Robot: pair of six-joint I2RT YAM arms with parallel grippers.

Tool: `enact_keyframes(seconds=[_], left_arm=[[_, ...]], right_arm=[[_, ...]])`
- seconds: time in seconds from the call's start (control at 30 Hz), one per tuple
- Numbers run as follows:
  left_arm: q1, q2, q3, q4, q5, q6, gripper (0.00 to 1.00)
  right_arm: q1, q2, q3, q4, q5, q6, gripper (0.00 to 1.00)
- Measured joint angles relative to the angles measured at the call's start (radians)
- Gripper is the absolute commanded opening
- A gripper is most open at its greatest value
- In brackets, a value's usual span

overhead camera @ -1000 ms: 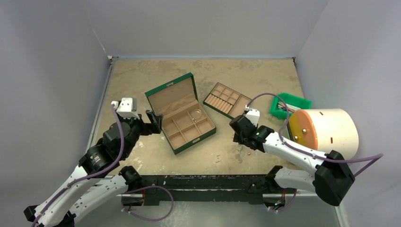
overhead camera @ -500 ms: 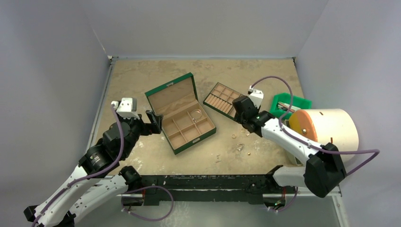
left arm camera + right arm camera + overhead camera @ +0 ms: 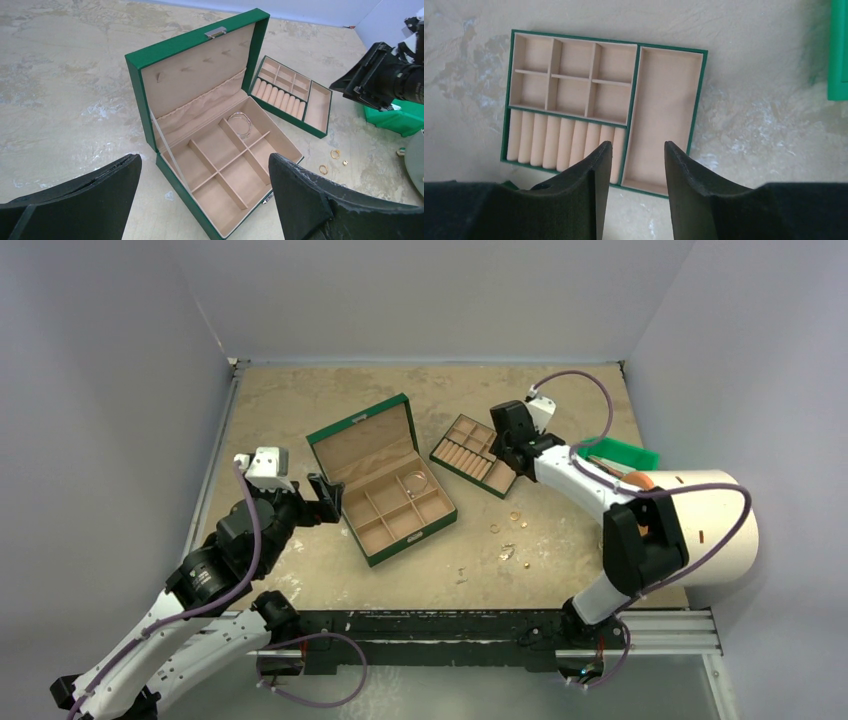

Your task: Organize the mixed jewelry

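- Your right claw (image 3: 638,150): the black fingers (image 3: 596,170) stand apart with a bare gap, pinching nothing. It hangs over the near edge of the green-rimmed tan slotted ring tray (image 3: 639,100). The fingertips cover part of the roll row and the near rim of the long compartment.
- Your left claw (image 3: 204,165): spread wide and holding nothing, just beside the near left side of the open green box with tan compartments (image 3: 195,80). The frame bottom cuts off the box's near corner.
- Mixed jewelry (image 3: 507,552): small loose pieces scattered on the beige table (image 3: 300,400), on your side of the tray and to the right of the box, well apart from both claws.
- In the left wrist view two pieces read as gold-toned rings (image 3: 335,153), a third as a small stud. From the top view the rest are specks, and you cannot tell ring from stud.
- Thin silver-coloured hoop (image 3: 240,122): it lies in the box compartment next to the lid, at the right end.
- In the top view the right arm covers the tray's right end. The green plastic bin (image 3: 625,453) is partly hidden behind the arm and the white cylinder with an orange face (image 3: 710,520).
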Motion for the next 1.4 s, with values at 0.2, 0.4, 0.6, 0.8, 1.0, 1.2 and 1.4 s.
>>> enact_keyframes(seconds=[0.2, 0.4, 0.6, 0.8, 1.0, 1.2, 1.4], left_arm=[[0.000, 0.000, 0.000, 0.000, -0.003, 0.000, 0.99], [0.000, 0.000, 0.000, 0.000, -0.003, 0.000, 0.98], [0.000, 0.001, 0.000, 0.000, -0.003, 0.000, 0.99], [0.000, 0.002, 0.000, 0.000, -0.003, 0.000, 0.98], [0.000, 0.004, 0.000, 0.000, -0.003, 0.000, 0.98], [0.000, 0.004, 0.000, 0.000, -0.003, 0.000, 0.98], [0.000, 0.004, 0.000, 0.000, -0.004, 0.000, 0.98]], right_arm=[[-0.055, 0.106, 0.028, 0.048, -0.058, 0.047, 0.44], [-0.085, 0.203, 0.063, 0.070, -0.100, 0.067, 0.43], [-0.086, 0.249, 0.089, 0.077, -0.134, 0.070, 0.42], [-0.086, 0.284, 0.110, 0.079, -0.142, 0.078, 0.39], [-0.089, 0.333, 0.132, 0.068, -0.144, 0.093, 0.32], [-0.093, 0.371, 0.157, 0.055, -0.151, 0.107, 0.12], [-0.097, 0.373, 0.163, 0.047, -0.158, 0.113, 0.00]])
